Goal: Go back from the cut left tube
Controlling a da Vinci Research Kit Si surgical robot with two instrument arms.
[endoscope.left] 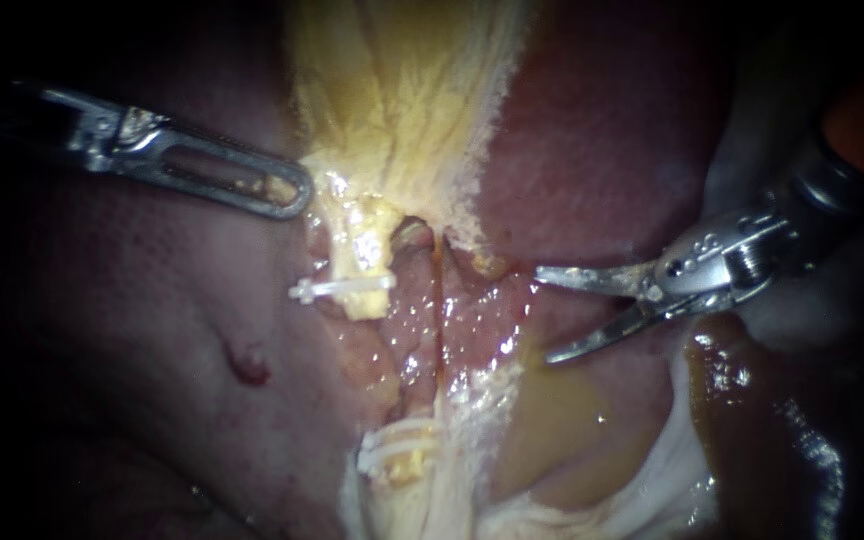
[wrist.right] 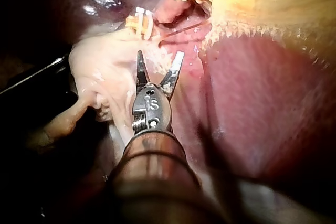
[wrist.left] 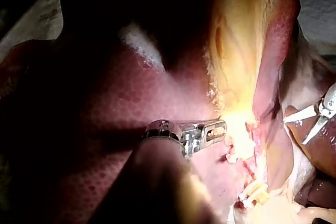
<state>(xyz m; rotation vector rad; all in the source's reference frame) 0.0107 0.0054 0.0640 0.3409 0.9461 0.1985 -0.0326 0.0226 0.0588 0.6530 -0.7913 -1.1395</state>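
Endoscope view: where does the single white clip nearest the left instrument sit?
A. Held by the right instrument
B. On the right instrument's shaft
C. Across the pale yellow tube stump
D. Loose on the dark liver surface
C: the white clip lies across the yellow tube stump, just below the left instrument. The right instrument stands apart from it and holds nothing.

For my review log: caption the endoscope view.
Right tool open, apart from the clipped cut tube; left tool near it.
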